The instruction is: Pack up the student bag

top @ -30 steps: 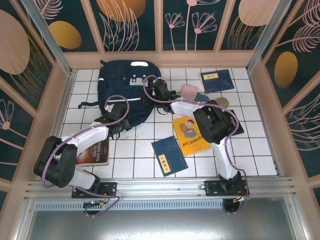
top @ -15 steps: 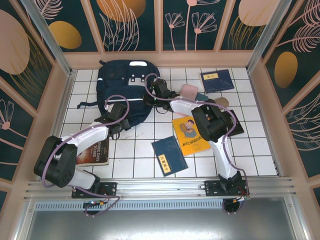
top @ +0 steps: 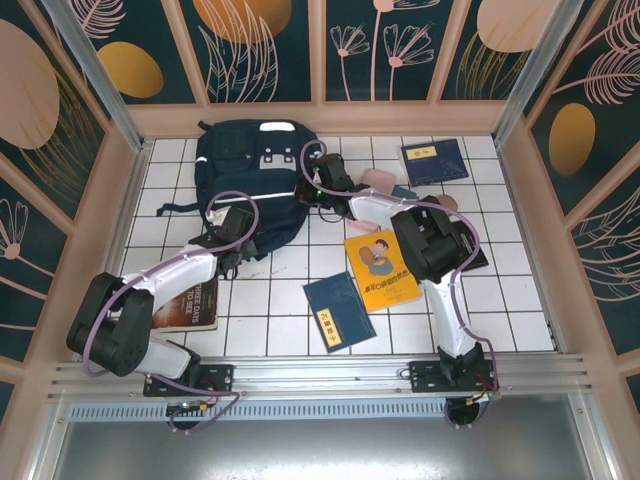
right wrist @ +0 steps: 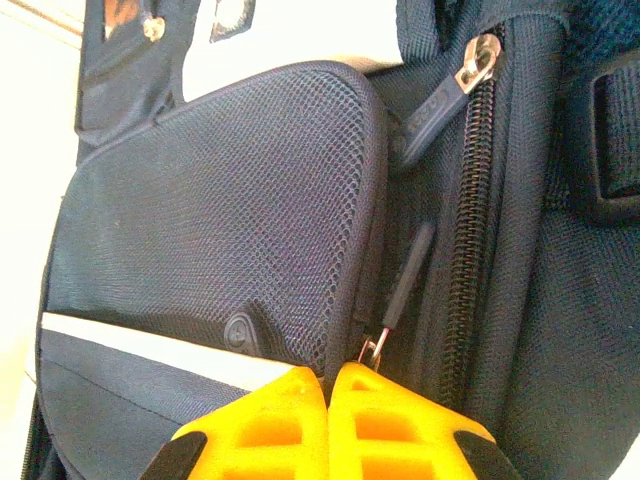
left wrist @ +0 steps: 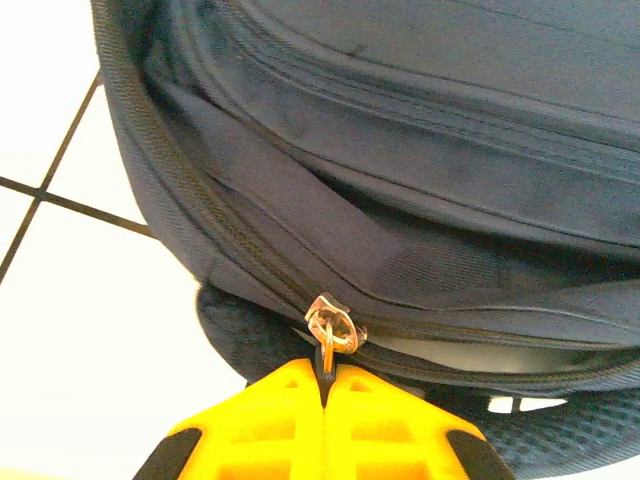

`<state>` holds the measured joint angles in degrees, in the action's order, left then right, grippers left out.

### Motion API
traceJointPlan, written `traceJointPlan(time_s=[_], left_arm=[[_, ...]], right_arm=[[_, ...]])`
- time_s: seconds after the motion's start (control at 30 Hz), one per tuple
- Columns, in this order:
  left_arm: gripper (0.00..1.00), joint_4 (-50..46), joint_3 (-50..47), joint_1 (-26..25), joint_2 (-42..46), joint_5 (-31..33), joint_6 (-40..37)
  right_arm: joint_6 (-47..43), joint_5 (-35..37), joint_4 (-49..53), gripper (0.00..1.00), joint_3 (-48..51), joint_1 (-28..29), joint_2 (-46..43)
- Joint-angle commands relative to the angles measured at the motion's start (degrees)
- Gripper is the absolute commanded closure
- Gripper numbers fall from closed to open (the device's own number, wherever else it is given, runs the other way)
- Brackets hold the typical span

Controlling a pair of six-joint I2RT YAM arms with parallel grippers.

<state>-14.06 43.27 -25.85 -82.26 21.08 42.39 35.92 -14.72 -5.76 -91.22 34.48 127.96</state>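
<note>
Up close, zipper pull (left wrist: 329,332) between left jaws

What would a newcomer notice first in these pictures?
The big navy bag lies at the back left of the table. The yellow left gripper is shut on its zipper pull, the right gripper on a side pull. A yellow book lies mid-table.

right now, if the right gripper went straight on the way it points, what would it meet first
The student bag: the right gripper has its tips at the edge of the mesh pocket, beside a slim zipper pull. Depth is hard to judge.
</note>
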Motion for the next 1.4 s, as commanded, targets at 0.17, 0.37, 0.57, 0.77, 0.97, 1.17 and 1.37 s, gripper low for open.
traceJointPlan(time_s=[0.17,0.37,0.57,0.77,0.97,1.17,1.37], left_arm=[[1.00,-1.3,-8.1,11.0,7.7,4.8,5.2],[1.00,-0.6,-7.9,18.0,8.6,3.6,5.1],[1.00,2.1,-5.9,18.8,10.5,-3.5,1.4],[1.00,4.5,-7.2,18.6,10.8,-10.4,1.1],[1.00,5.7,-7.9,18.3,11.0,-12.1,0.5],[1.00,6.4,-8.6,18.2,11.7,-12.5,0.2],[1.00,7.5,-9.3,18.1,11.7,-13.4,0.1]], right_arm=[[-2.5,4.2,-1.0,1.00,1.2,-2.8,-4.8],[-3.3,4.3,-0.6,1.00,1.2,-4.7,-5.3],[-3.9,1.6,-1.9,1.00,1.9,-4.8,-6.2],[-0.2,-2.2,-3.1,0.64,6.2,-0.9,-7.4],[8.6,-6.2,-8.6,0.58,15.2,3.2,-8.9],[13.3,-6.9,-10.9,0.53,19.6,6.1,-10.0],[17.0,-7.6,-15.7,0.52,20.7,7.0,-8.5]])
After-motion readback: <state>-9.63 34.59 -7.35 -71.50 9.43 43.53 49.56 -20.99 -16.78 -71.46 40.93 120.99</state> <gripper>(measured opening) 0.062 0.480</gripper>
